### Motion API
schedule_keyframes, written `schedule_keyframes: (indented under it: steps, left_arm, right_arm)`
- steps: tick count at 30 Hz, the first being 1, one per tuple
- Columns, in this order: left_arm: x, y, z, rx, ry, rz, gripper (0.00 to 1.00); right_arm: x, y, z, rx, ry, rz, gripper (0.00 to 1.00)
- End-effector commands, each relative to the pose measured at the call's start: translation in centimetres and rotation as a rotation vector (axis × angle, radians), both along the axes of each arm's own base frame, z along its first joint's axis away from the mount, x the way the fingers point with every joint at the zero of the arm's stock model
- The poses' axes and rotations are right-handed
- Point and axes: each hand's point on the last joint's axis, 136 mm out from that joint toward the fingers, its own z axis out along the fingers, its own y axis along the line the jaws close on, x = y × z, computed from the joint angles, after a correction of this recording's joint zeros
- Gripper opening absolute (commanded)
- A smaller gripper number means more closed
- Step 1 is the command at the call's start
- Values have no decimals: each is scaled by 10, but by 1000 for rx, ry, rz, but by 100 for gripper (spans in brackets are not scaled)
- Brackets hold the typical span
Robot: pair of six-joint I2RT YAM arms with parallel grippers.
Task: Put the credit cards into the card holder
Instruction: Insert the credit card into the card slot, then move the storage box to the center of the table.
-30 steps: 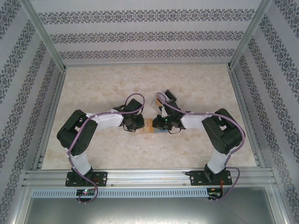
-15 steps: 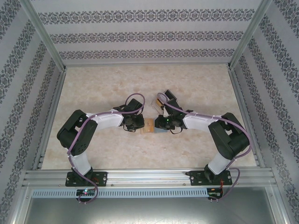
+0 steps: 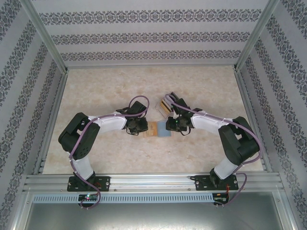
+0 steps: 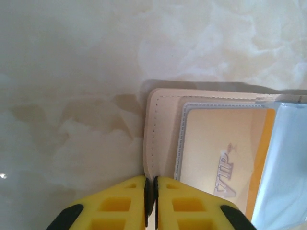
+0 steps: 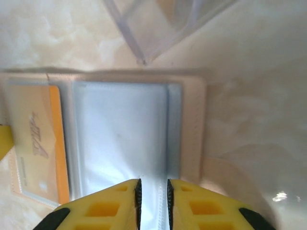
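Observation:
The tan card holder (image 3: pixel 153 128) lies open on the table between both grippers. Its stitched tan edge (image 4: pixel 160 134) runs into the narrow slit of my left gripper (image 4: pixel 151 191), whose jaws are shut on it. An orange-yellow credit card (image 4: pixel 225 143) marked VIP sits in the left clear pocket (image 5: pixel 33 139). The right pocket (image 5: pixel 120 134) looks bluish-white. My right gripper (image 5: pixel 153 201) hovers at that pocket's near edge, jaws a small gap apart with nothing pinched. From above, the left gripper (image 3: pixel 139 126) and right gripper (image 3: pixel 171 125) flank the holder.
A clear plastic box (image 3: pixel 165 106) holding more cards stands just behind the holder, its corner (image 5: pixel 158 24) close to the holder's far edge. Marble tabletop (image 3: pixel 110 86) stretches all around, bounded by patterned walls and a metal rail at the front.
The right gripper's jaws have parted and drawn back to the right, uncovering the holder's bluish side and the clear box. The left gripper has stayed in place.

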Motion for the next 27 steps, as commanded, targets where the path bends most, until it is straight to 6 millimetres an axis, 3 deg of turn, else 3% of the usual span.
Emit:
schedule_keyframes:
  steps: [1, 5, 12, 16, 21, 24, 27]
  left_arm:
    - [1, 12, 5, 66, 8, -32, 20]
    - [7, 16, 22, 84, -29, -26, 36]
    - [23, 36, 54, 134, -102, 24, 50]
    - [45, 26, 70, 58, -132, 32, 55]
    - [68, 9, 78, -24, -143, 24, 55]
    - [78, 2, 80, -66, -148, 32, 56]
    - [87, -4, 80, -109, -144, 36, 58]
  right_arm:
    - [25, -7, 55, 2, -122, 16, 28]
    - [58, -23, 92, -27, -237, 35, 35]
    - [111, -54, 101, -187, -239, 59, 38]
    - [138, -62, 93, -167, -193, 23, 46]
    - [169, -53, 79, 68, -135, -20, 58]
    - [180, -50, 69, 133, -92, -34, 65]
    - [185, -39, 62, 199, -53, -18, 66]
